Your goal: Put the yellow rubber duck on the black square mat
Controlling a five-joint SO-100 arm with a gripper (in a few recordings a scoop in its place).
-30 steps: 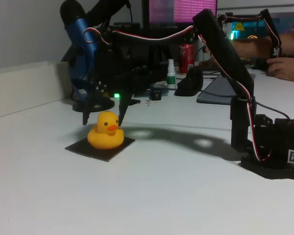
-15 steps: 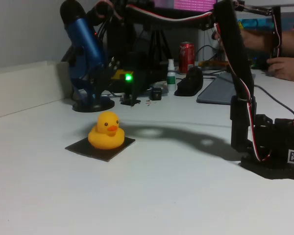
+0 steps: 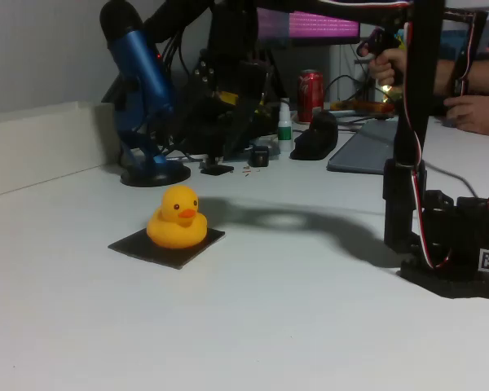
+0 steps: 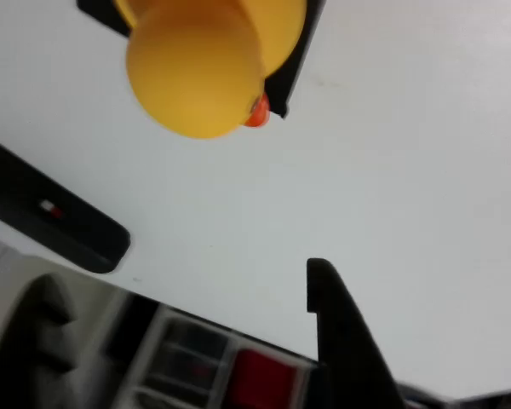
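The yellow rubber duck (image 3: 177, 218) sits upright on the black square mat (image 3: 140, 244), left of the table's middle in the fixed view. My gripper (image 3: 226, 122) hangs well above and behind the duck, apart from it, dark against dark clutter. In the wrist view the duck (image 4: 200, 72) is at the top edge on the mat (image 4: 294, 68). One dark finger (image 4: 334, 332) rises from the bottom, with bare white table beside it. Nothing is between the jaws, which stand open.
A blue microphone on a stand (image 3: 138, 77) stands behind the mat. A red can (image 3: 310, 94), a small white bottle (image 3: 284, 122) and a black object (image 3: 314, 134) sit at the back. The arm's base (image 3: 452, 244) is at the right. A person's hands (image 3: 473, 110) are at the far right.
The gripper, open around the duck's head a second ago, has risen and drawn back, leaving the duck on the mat. The duck has not moved.
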